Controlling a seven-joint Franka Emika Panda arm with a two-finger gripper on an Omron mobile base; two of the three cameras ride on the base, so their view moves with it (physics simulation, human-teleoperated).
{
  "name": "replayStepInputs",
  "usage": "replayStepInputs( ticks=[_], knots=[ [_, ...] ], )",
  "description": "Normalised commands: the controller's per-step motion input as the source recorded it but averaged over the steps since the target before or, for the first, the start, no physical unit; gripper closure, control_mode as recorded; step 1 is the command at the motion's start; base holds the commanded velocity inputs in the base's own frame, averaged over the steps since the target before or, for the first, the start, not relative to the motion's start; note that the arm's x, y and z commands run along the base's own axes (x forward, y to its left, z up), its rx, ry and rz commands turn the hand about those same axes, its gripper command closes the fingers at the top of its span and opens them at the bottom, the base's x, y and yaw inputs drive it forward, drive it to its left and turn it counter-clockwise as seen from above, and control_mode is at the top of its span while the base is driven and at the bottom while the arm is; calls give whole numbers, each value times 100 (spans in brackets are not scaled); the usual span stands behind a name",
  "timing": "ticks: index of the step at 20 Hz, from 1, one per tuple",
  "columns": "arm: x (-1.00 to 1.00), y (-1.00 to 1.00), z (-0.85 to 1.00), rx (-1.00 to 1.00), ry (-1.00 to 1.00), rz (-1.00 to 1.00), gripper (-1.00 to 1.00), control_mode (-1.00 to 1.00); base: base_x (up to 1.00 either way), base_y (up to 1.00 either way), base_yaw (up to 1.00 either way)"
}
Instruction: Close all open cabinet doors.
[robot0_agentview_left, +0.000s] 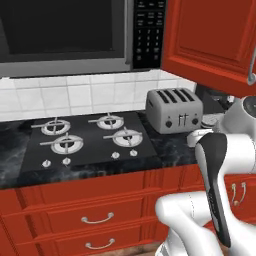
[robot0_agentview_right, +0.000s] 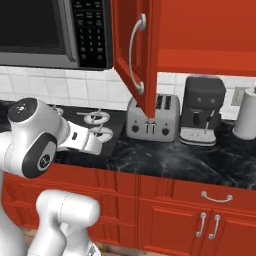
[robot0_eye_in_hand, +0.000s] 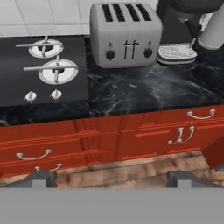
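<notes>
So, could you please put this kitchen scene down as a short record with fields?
open door: upper cabinet door above the toaster, swung out towards the robot, silver handle on its face
lower doors: base cabinet doors under the counter look shut
gripper: gripper open, holding nothing, looking down at the counter front and floor
counter: toaster, coffee machine, paper towel roll
cooking: four-burner stovetop, microwave above it
task status: upper door not yet closed
</notes>
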Motion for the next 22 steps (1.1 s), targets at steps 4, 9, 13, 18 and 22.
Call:
replayStepInputs(
  ticks=[4, 9, 13, 18, 22],
  knots=[
    [0, 0, 0, 0, 0, 0, -100, 100, -44, -41, 0],
    [0, 0, 0, 0, 0, 0, -100, 100, -11, -59, 0],
    [0, 0, 0, 0, 0, 0, -100, 100, -3, -66, 0],
    [0, 0, 0, 0, 0, 0, -100, 100, -1, -55, 0],
    [0, 0, 0, 0, 0, 0, -100, 100, 0, -45, 0]
  ],
)
